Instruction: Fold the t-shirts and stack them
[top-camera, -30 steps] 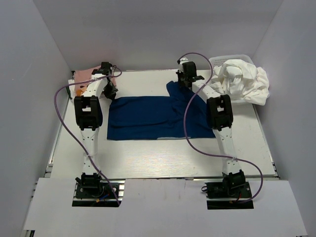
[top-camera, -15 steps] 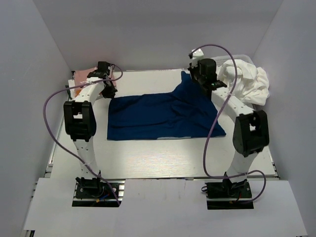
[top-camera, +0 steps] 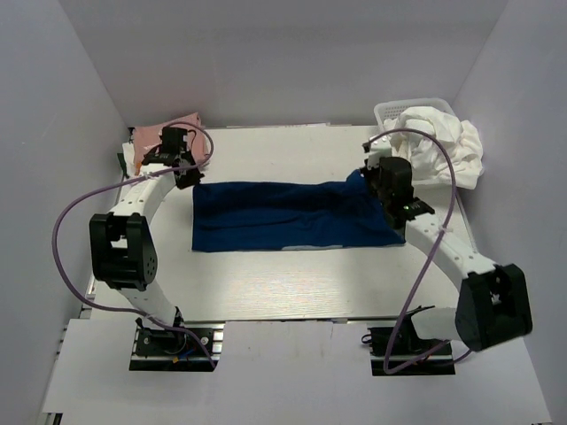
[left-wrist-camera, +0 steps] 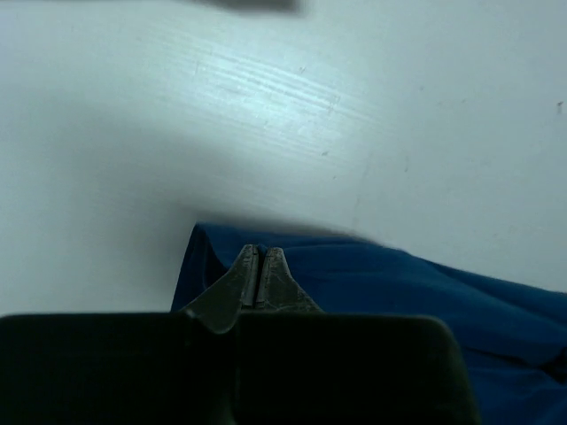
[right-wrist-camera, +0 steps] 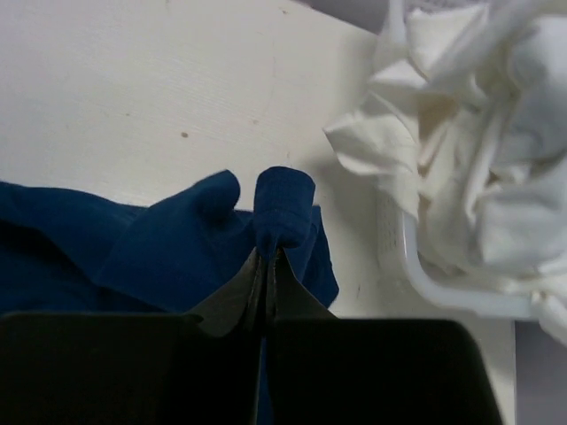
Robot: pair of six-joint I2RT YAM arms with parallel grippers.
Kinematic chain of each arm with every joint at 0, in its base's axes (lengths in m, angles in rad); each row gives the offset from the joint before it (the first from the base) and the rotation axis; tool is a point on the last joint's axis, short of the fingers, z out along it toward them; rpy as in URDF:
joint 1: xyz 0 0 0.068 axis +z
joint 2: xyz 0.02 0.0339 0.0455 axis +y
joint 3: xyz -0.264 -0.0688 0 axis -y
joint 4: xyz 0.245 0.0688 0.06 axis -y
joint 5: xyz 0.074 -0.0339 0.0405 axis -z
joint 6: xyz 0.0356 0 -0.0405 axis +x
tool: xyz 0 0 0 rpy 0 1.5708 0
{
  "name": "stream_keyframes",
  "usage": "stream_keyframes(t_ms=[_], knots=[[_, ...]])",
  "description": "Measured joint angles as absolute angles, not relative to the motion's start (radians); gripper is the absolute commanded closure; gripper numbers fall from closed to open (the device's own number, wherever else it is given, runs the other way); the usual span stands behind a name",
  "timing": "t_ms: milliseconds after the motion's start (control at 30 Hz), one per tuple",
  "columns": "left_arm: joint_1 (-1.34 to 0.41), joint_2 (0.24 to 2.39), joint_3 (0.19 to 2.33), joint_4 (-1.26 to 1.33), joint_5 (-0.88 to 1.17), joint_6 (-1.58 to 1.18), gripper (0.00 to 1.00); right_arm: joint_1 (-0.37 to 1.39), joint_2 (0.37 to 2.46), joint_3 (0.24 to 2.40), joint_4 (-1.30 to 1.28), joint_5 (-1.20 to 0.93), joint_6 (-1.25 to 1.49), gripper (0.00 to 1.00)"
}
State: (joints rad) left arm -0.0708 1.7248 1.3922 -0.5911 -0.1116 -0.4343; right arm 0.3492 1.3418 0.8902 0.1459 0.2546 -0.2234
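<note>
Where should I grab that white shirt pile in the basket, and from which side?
Probably pinch the loose fold jutting from the white shirts toward the table, coming from the table side. It hangs out past the basket rim, while the rest is a bunched heap.

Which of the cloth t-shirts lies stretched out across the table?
The navy blue cloth t-shirt; the crumpled white shirts are heaped on the white mesh basket, the pink shirt sits at the far left corner.

Left tool [left-wrist-camera: 259,257], right tool [right-wrist-camera: 267,261] (both clamped)
</note>
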Motion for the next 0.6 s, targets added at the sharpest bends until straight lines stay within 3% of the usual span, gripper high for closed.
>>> stream_keyframes(t_ms=[233,300,333,367,433,533,567,600], knots=[[-0.071,1.673,1.220,-0.579,-0.119,-0.488,1.00,0.350,1.137,0.669,0.082,0.366,-0.081,0.98],[-0.071,1.670,1.191,-0.591,-0.129,-0.506,1.00,0.351,1.107,0.628,0.014,0.400,-0.011,0.74],[-0.070,1.670,1.183,-0.599,-0.132,-0.514,1.00,0.351,1.100,0.616,-0.026,0.416,0.030,0.39],[-0.068,1.670,1.178,-0.612,-0.136,-0.524,1.00,0.352,1.096,0.610,-0.058,0.425,0.076,0.23],[-0.066,1.670,1.177,-0.643,-0.147,-0.540,0.97,0.352,1.089,0.604,-0.144,0.434,0.152,0.10],[-0.065,1.678,1.190,-0.689,-0.160,-0.555,0.84,0.352,1.073,0.596,-0.256,0.436,0.263,0.10],[-0.065,1.682,1.194,-0.698,-0.164,-0.559,0.72,0.351,1.062,0.595,-0.288,0.435,0.294,0.10],[-0.065,1.683,1.194,-0.704,-0.166,-0.560,0.65,0.351,1.049,0.595,-0.314,0.435,0.315,0.10]])
